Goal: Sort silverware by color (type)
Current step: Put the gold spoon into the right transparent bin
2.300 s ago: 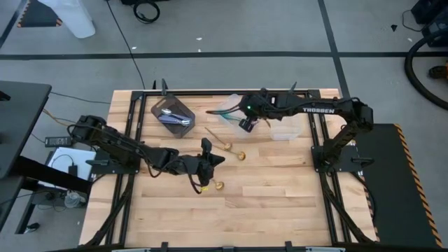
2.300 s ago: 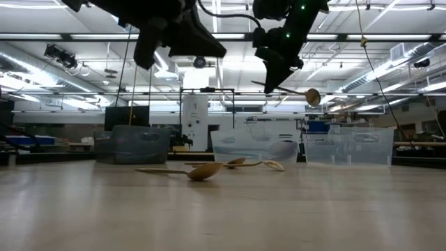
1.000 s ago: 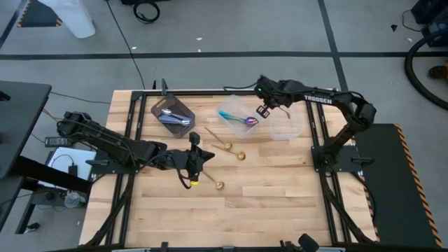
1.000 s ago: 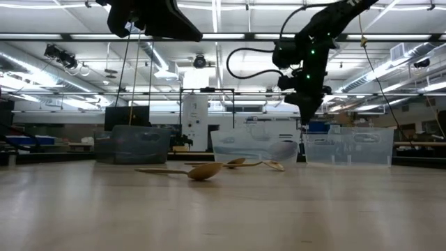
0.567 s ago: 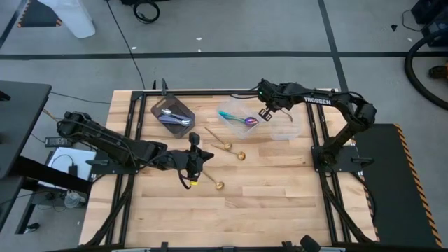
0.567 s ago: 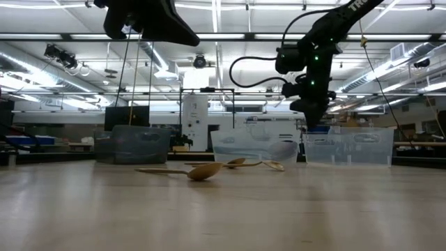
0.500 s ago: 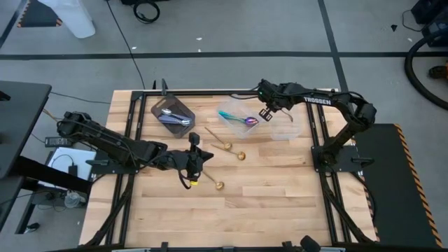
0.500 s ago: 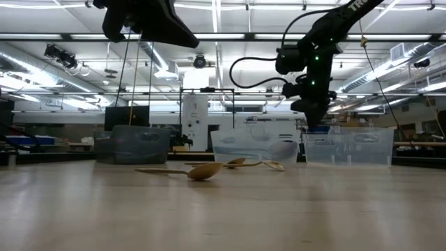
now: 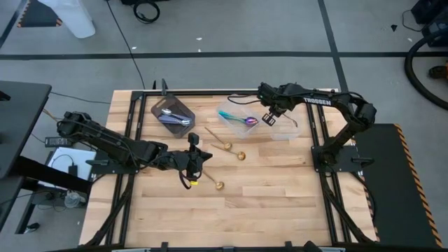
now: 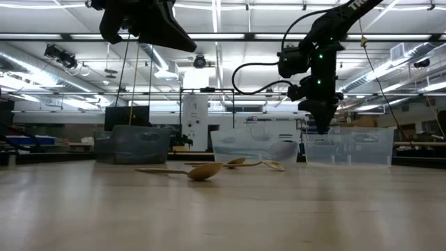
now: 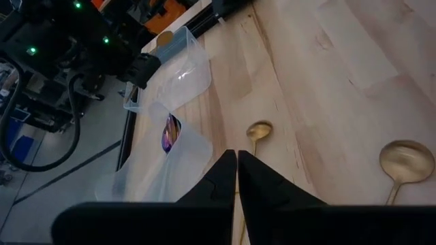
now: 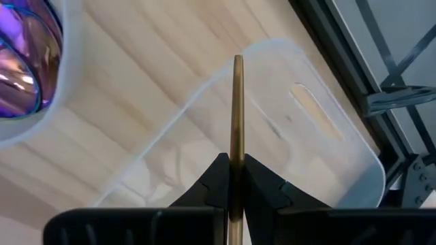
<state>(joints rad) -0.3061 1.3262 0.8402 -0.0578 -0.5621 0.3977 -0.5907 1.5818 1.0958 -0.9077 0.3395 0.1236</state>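
- While my right tool (image 12: 232, 178) is pinched on the handle of a gold spoon (image 12: 236, 109), the thing I watch is how that spoon lines up with the empty clear tub (image 9: 285, 124) under it.
- From the right wrist view, the handle runs straight out ahead of the tool, and its tip sits over the open mouth of that tub (image 12: 272, 129), inside the rim as far as I can judge.
- From above, the right tool (image 9: 269, 117) hangs over the tub's far-left corner, just beside the middle clear tub (image 9: 234, 120) that holds the blue-purple spoons (image 9: 246, 121). A drift towards that side would put gold in with the wrong colour, so I would keep over the empty tub.
- I cannot see the bowl end of the held spoon in any view, so I cannot say how low it hangs over the tub floor.
- My left tool (image 9: 194, 150) is pinched shut with nothing between its fingers, hovering above the table (image 9: 280, 203) near the middle.
- Three more gold spoons (image 9: 234, 151) lie loose on the table, just ahead of and beside the left tool; that arm is plainly the nearer one for them.
- Over on the far left, the dark tub (image 9: 173, 115) holds the silver spoons (image 9: 168, 112).
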